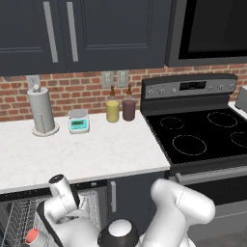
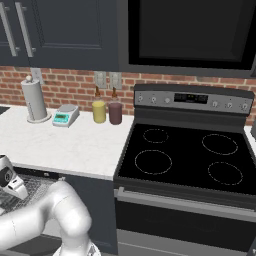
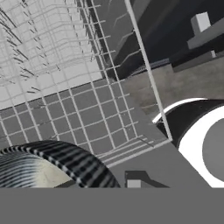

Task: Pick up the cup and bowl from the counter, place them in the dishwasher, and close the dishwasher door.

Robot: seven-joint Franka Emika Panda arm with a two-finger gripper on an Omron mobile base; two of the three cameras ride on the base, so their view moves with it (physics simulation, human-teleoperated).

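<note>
Bowl (image 3: pixel 48 168), with its dark ribbed rim, is seen at the lower left of the hand view, directly over the silver wire rack (image 3: pixel 65 109) of the dishwasher (image 1: pixel 19 212). The claw (image 3: pixel 111 180) is pressed close to that rim, but whether it is clamped on the bowl or merely beside it cannot be told. At the bottom left of the left base view a salmon-red round shape, probably the cup (image 1: pixel 31 236), is seen low in the rack beside the folded arm. The worktop (image 1: pixel 96 154) is occupied by a paper towel roll (image 1: pixel 42 112), a small scale (image 1: pixel 78 121) and two bottles (image 1: pixel 120 110) in the upper middle of the frame.

Several risks can be judged from here. If the bowl is let go while tilted, it may be tipped against the wires or knocked onto the cup. If the arm is drawn back carelessly, the rack could be snagged by the wrist, since the arm is bent very low. Should the rack be left drawn out, the dishwasher door would be blocked when it is pushed shut.
</note>
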